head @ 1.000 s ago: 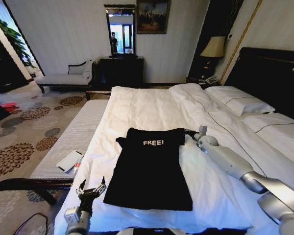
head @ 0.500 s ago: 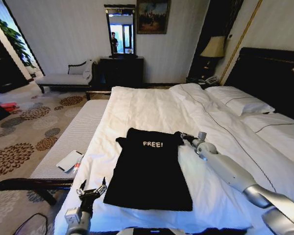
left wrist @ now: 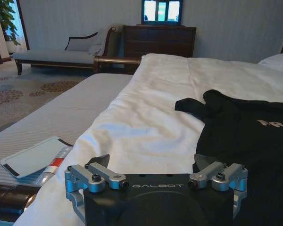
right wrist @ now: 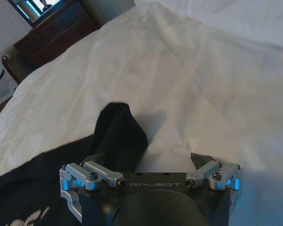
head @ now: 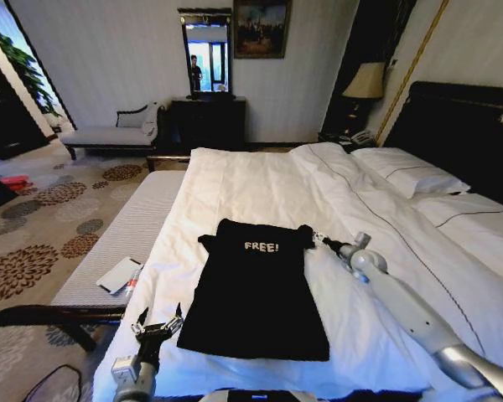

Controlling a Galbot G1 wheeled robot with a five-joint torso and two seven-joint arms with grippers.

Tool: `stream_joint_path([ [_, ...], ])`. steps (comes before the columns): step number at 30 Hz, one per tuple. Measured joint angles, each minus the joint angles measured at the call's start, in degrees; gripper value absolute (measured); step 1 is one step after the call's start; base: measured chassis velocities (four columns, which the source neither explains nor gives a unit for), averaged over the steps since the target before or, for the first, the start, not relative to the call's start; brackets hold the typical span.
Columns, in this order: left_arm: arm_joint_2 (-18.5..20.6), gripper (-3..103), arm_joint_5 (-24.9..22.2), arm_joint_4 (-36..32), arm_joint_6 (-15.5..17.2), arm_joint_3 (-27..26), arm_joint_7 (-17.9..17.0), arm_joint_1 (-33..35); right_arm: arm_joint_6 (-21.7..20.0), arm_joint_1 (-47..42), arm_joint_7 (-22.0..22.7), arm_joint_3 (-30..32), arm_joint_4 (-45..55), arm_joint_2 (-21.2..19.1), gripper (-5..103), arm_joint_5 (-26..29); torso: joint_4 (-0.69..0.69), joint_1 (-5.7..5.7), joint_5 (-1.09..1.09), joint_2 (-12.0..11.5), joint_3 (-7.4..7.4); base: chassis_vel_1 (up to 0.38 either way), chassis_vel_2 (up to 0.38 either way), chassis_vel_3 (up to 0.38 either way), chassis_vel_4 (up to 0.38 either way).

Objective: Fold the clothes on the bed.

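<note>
A black garment [head: 256, 289] with small white "FREE!" lettering lies on a bed [head: 260, 180] with a white duvet and dark wooden headboard, beside a grey striped bench [head: 121, 239] and a beige carpet [head: 33, 226] with brown floral patches.

- The bed [head: 260, 180] stretches from near to far, covered by a white duvet [head: 360, 310], with a dark headboard [head: 465, 126] on the right.
- White pillows [head: 407, 172] lie on the far right of the bed, against the headboard.
- The clothes [head: 256, 293], a black garment lettered "FREE!" at its far end, lie spread flat on the duvet's near part, a short sleeve [left wrist: 193, 106] sticking out to the left.
</note>
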Motion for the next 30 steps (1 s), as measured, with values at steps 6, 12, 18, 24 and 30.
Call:
stream_joint_path([
  [6, 0.0, 100, 0.3, -0.2, 0.0, -0.1, 0.0, 0.3, -0.1, -0.2, 0.0, 0.5, 0.0, 1.4, 88, 0.9, 0.01, 0.00, -0.01, 0.0, 0.00, 0.000, 0.000, 0.000, 0.000],
  [12, -0.3, 100, 0.5, -0.3, 0.0, -0.1, 0.0, 0.5, -0.1, 1.3, 0.5, -0.1, 0.1, 2.0, 66, 2.1, 0.01, 0.01, -0.01, 0.0, 0.00, 0.000, 0.000, 0.000, 0.000],
  [18, -0.4, 100, 0.5, -0.4, -0.1, -0.2, 0.0, 0.5, -0.1, 2.5, 0.7, -0.9, -1.1, 2.3, 44, 2.3, 0.02, 0.00, -0.01, 0.0, 0.01, 0.000, 0.000, 0.000, 0.000],
  [24, -0.3, 100, 0.4, -0.3, -0.1, -0.2, 0.0, 0.3, -0.6, 1.9, 0.6, -0.6, -1.6, 2.4, 24, 2.4, 0.00, 0.00, -0.01, 0.0, 0.00, 0.000, 0.000, 0.000, 0.000],
  [30, -0.2, 100, 0.1, -0.1, -0.1, -0.3, 0.0, 0.0, -0.6, 1.9, 0.6, -0.6, -1.6, 2.5, 9, 2.5, 0.00, 0.00, -0.01, 0.0, 0.00, 0.000, 0.000, 0.000, 0.000],
])
